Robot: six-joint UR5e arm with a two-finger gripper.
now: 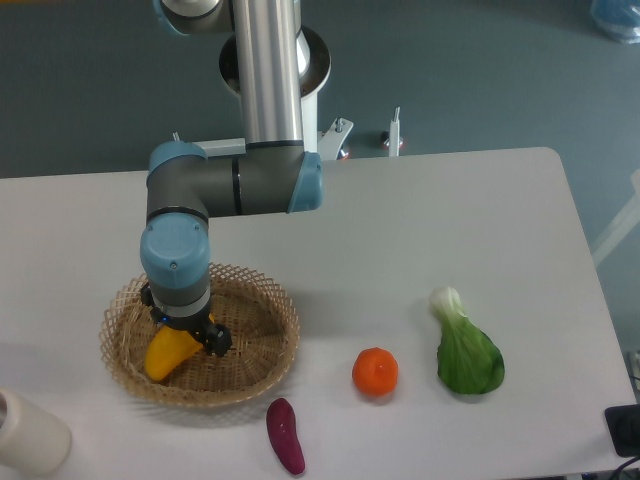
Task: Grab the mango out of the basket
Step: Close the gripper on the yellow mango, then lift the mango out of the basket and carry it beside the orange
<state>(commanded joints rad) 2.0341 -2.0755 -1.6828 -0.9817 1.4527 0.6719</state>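
The mango (166,356) is a yellow-orange fruit lying in the left half of the tan wicker basket (262,345) at the table's front left. Only its lower end shows; the arm's wrist covers the rest. My gripper (183,335) points straight down over the mango's upper end, low inside the basket. One dark fingertip (216,341) shows to the right of the fruit, the other is hidden behind the wrist. The view does not show whether the fingers are closed on the mango.
A purple eggplant (285,435) lies just in front of the basket. A round orange (375,371) and a green bok choy (465,347) sit to the right. A white cylinder (28,432) stands at the front left corner.
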